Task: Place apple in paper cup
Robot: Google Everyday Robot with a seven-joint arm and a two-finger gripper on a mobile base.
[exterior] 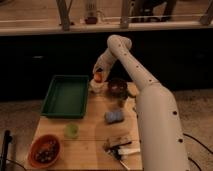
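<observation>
The apple (pixel 98 77) is a small orange-red fruit at the tip of my gripper (pixel 98 75), at the far side of the table. It sits right over the white paper cup (pixel 96 86), which stands between the green tray and the dark bowl. The top of the cup is hidden behind the gripper and the apple. My white arm reaches in from the right foreground and bends down to this spot.
A green tray (pixel 66 96) lies at the far left. A dark brown bowl (pixel 118 86) stands right of the cup. A blue sponge (pixel 114 116), a small green cup (pixel 71 130), an orange bowl (pixel 44 150) with dark contents and some utensils (pixel 120 146) lie nearer.
</observation>
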